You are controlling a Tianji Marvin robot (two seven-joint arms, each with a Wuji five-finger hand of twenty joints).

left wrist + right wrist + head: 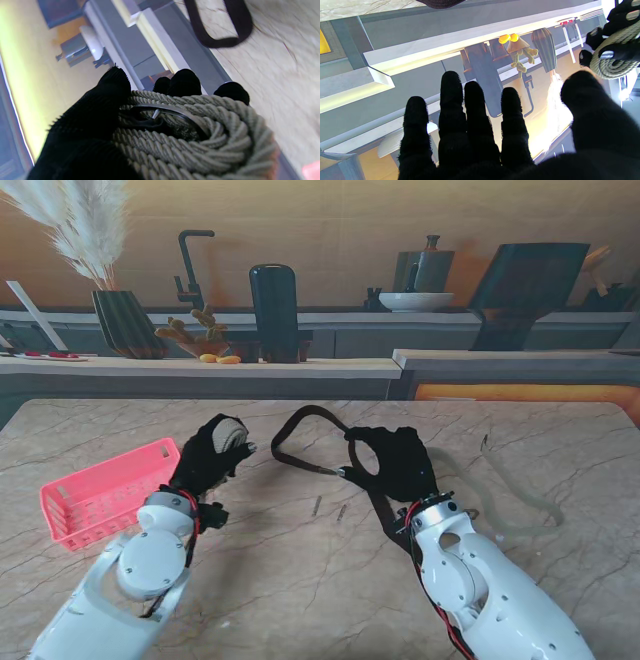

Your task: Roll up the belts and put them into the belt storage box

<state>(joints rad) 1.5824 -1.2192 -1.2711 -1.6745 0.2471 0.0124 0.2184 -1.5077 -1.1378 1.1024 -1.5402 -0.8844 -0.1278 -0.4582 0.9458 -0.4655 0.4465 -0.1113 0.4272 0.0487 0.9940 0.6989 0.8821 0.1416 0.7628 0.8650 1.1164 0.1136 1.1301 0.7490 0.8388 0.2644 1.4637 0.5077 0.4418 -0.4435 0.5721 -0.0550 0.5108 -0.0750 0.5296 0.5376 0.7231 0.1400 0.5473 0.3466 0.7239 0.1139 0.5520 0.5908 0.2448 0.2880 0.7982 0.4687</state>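
1. Stand view: my left robot hand (213, 453) is closed around a rolled beige woven belt (233, 434), lifted off the surface (300, 580). The left wrist view shows the coil (195, 140) tight, its dark buckle (165, 117) in the middle, thumb on one side and fingertips (185, 80) on the other.
2. The pink storage box (100, 495) sits just to the left of that hand and nearer to me, tilted at an angle to the table edge. I judge the step in hand is carrying the roll over and lowering it in.
3. To do it well I'd keep the squeeze even so the coil doesn't spring loose, bring it over the opening, and set it down flat before letting go.
4. My right robot hand (395, 463) is spread, fingers (452, 100) apart, holding nothing that I can see; it hangs over the dark belt (300, 435), which lies unrolled in a loop.
5. A pale strap (505, 500) lies to the right, and two small pin-like bits (328, 508) lie mid-surface. Nothing blocks the path to the box.
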